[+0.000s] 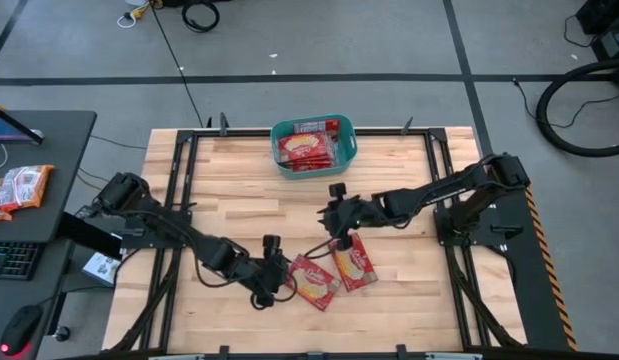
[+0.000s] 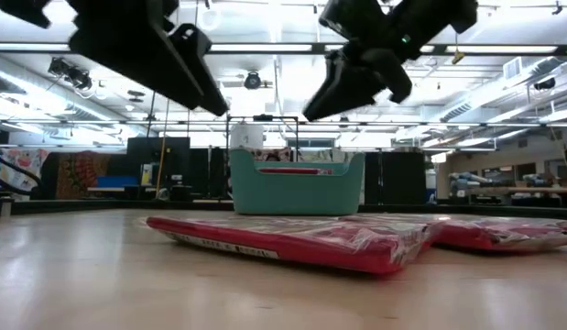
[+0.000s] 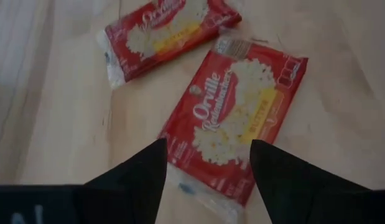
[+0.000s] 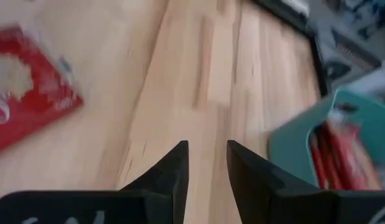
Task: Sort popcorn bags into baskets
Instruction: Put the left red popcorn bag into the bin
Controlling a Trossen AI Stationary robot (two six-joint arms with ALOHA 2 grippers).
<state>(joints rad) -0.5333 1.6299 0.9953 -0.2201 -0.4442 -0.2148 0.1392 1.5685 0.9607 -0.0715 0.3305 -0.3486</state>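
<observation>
Two red popcorn bags lie flat on the wooden table near its front edge: one just ahead of my left gripper, the other beside it on the right. My left gripper hovers open over the first bag's near end, clear of it in the low view. My right gripper hangs open above bare wood between the bags and the teal basket. The basket stands at the far edge and holds several bags.
Black frame rails run along the table's left and right sides. On a dark side desk at the left lie more red packets, with a keyboard and a mouse. Bare wood stretches between the basket and the two bags.
</observation>
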